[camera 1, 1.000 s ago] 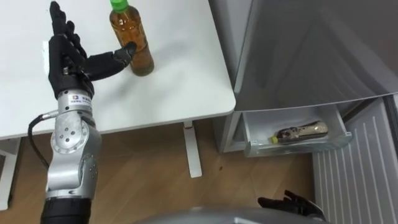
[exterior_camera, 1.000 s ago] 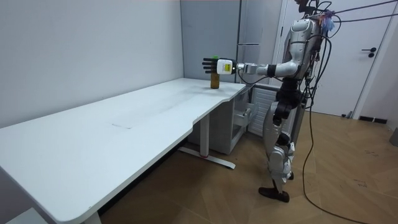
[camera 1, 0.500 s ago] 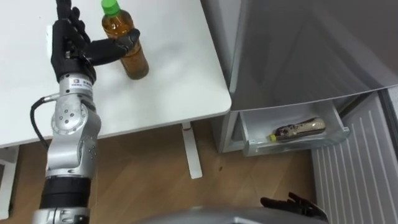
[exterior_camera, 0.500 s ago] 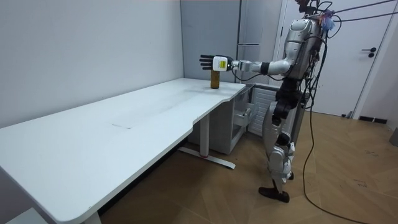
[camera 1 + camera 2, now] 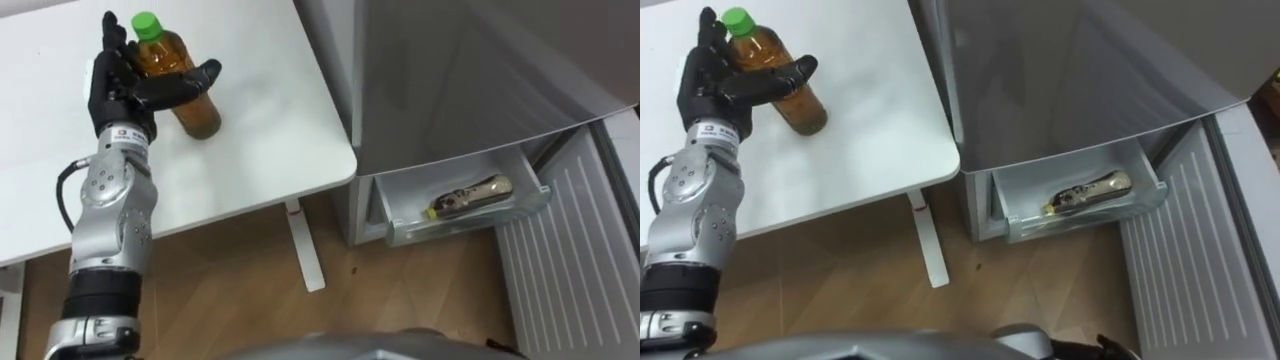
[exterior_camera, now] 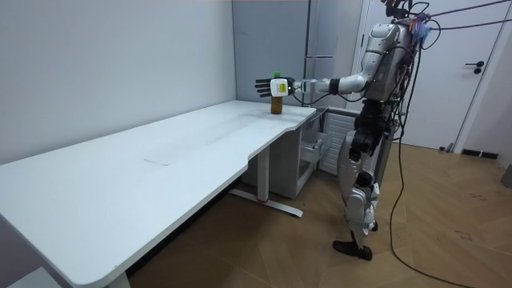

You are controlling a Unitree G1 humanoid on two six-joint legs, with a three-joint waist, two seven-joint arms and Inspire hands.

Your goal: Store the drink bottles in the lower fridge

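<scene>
Near the counter's [image 5: 270, 130] corner beside the fridge [image 5: 470, 80], the upright bottle [image 5: 200, 112] is bracketed by the left hand [image 5: 115, 85], thumb across its front, fingers straight behind, unclenched, with bare counter around.

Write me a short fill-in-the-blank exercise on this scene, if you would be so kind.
The bottle on the white table has a ____ cap.
The robot's ____ hand frames that bottle, thumb in front.
A second bottle lies in the open drawer of the ____.
Missing words: green, left, fridge.
</scene>
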